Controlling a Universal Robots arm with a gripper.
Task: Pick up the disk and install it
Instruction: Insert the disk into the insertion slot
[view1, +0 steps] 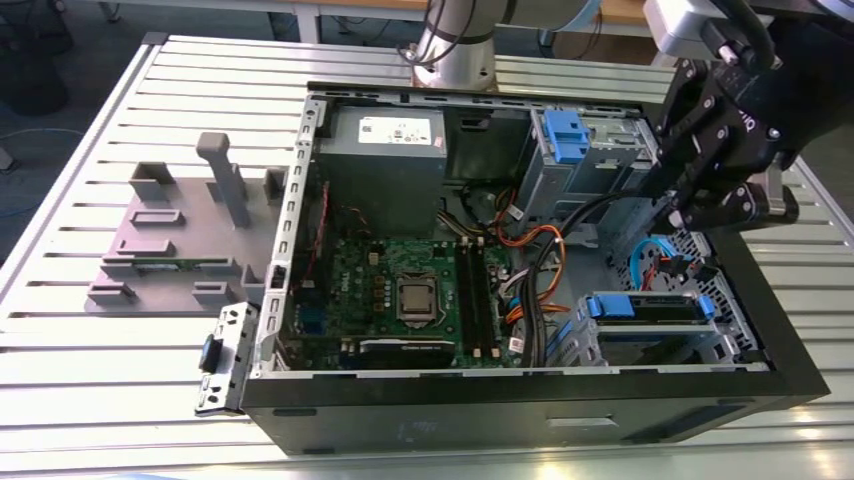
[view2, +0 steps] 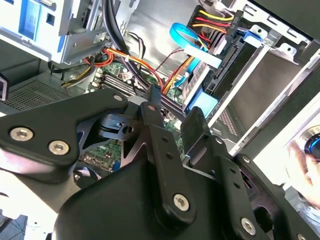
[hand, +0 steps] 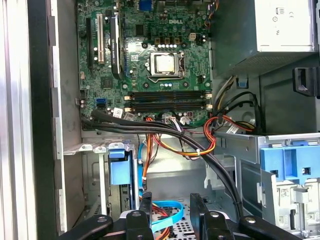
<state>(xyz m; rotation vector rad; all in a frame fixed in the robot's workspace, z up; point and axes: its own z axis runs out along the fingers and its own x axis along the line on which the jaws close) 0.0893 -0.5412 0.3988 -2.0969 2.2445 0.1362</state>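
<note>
Pincer (hand: 171, 200): two black fingers standing apart, nothing between them, hanging over the open computer case (view1: 534, 390) at the exterior view's right; disk (view1: 650, 307): lying flat in the lower bay just beneath the pincer, blue carrier bracket showing at its end, not touched by either finger; blue flat cable (hand: 165, 207): looping directly below the fingertips and running toward the disk's end; black cable bundle (hand: 165, 131) and orange wires (hand: 200, 145): crossing the case floor between bay and motherboard (hand: 150, 50). Handling note, as a judgement: the work around the bay calls for a straight, level travel in line with the bay rails, fingers kept off the blue flat cable and the wire loom, any grip taken on the bracket's blue edges and not on the drive's face; snagging a cable looks the chief risk. Drive cage (view1: 567, 140): blue-tabbed, fixed beside the power supply (view1: 384, 170). Grey stand (view1: 187, 230): out on the slatted table (view1: 80, 350), posts upright. Writing: white printed label (view1: 398, 128) on the power supply, white lettering on the motherboard, small stickers on the cage; none transcribed here.
</note>
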